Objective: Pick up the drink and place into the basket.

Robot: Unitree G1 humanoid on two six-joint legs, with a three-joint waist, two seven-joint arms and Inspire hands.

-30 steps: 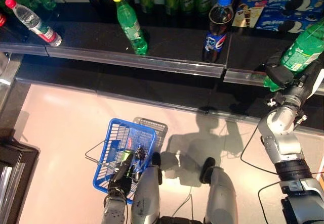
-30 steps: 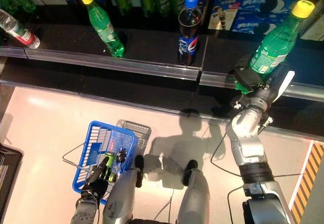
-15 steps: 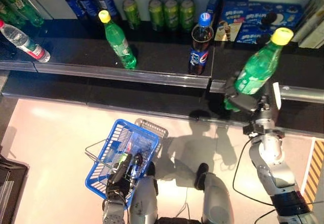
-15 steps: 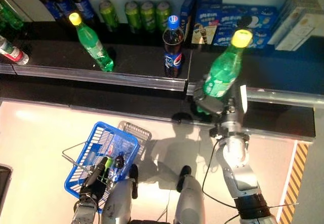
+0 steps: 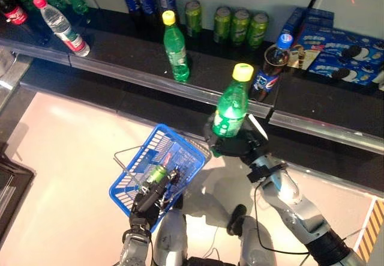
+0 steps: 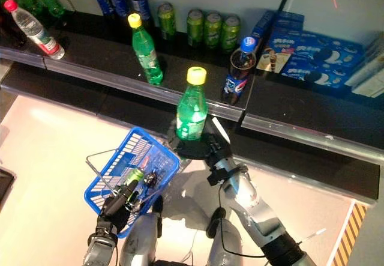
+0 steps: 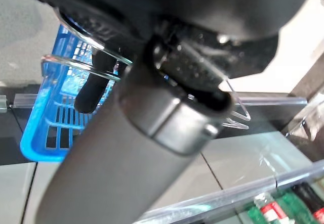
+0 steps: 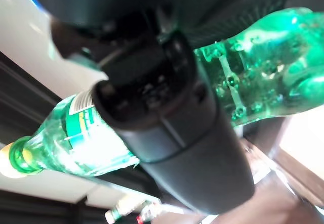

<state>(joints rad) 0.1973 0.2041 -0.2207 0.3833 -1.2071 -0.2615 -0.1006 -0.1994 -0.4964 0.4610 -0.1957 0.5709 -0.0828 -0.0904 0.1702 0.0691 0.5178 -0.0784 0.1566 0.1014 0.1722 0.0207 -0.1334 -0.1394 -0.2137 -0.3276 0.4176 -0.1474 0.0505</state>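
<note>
A green drink bottle (image 5: 230,107) with a yellow cap stands upright in my right hand (image 5: 235,147), whose fingers are curled round its lower body. It hangs in front of the shelf edge, just right of the blue basket (image 5: 139,185) and above its right rim. In the right wrist view the bottle (image 8: 263,77) shows past the thumb (image 8: 167,113). My left hand (image 5: 148,199) is at the basket's near side, shut on its wire handle (image 7: 238,114). A small green item (image 5: 157,173) lies in the basket.
The black shelf (image 5: 312,101) with a silver front rail runs across the back. On it stand another green bottle (image 5: 175,47), a cola bottle (image 5: 268,68), green cans (image 5: 240,27), blue biscuit boxes (image 5: 336,44) and a water bottle (image 5: 60,26). Pale floor (image 5: 66,158) lies left of the basket.
My right hand has carried the green bottle leftwards from the shelf's right part to just beside the basket. The camera has shifted too. The left hand keeps the basket.
</note>
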